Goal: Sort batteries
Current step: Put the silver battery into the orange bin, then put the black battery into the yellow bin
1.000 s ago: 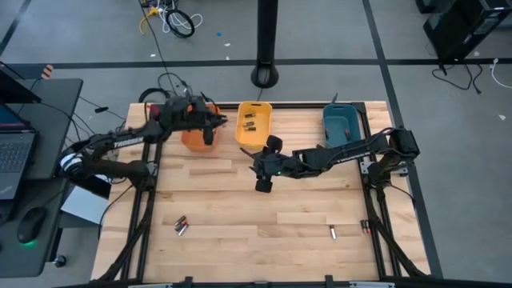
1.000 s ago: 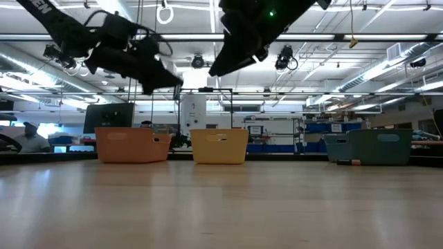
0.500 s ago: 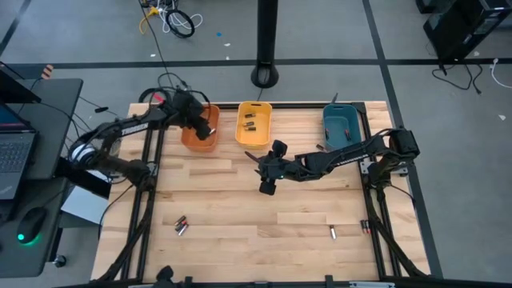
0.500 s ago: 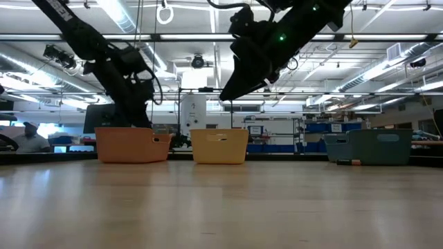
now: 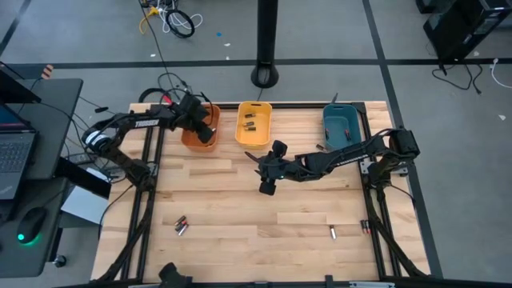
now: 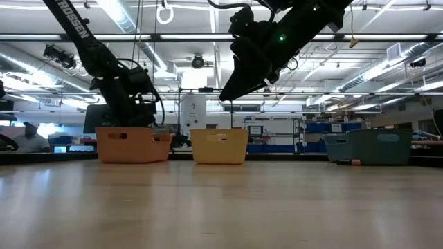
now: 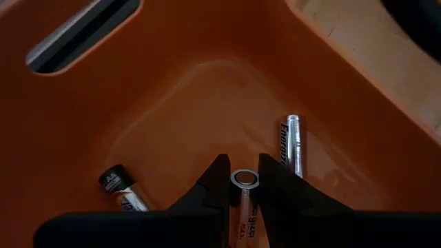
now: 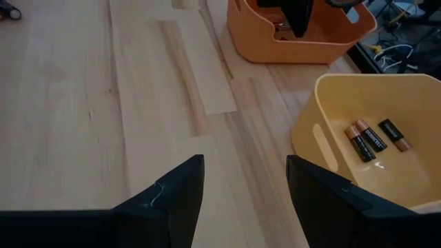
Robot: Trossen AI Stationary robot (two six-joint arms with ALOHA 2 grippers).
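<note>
The left end effector (image 7: 241,189) is down inside the orange bin (image 5: 198,128) at the bench's far left, its fingers pinching a silvery battery (image 7: 242,200) held upright between them. Two more batteries lie on the bin's floor: a silvery one (image 7: 292,143) just beside the fingers, and a dark one (image 7: 120,187) on the other side.

The right end effector (image 8: 242,182) hangs above the middle of the bench (image 5: 240,200), fingers spread with nothing between them. Just beyond it stands the yellow bin (image 5: 254,122), holding what look like three dark batteries (image 8: 375,140) with copper ends. A teal bin (image 5: 342,126) stands at the far right.

More batteries lie on the bench's near side: a small cluster (image 5: 181,225) at near left, one (image 5: 333,232) at near right, and more (image 5: 364,227) by the right edge.
</note>
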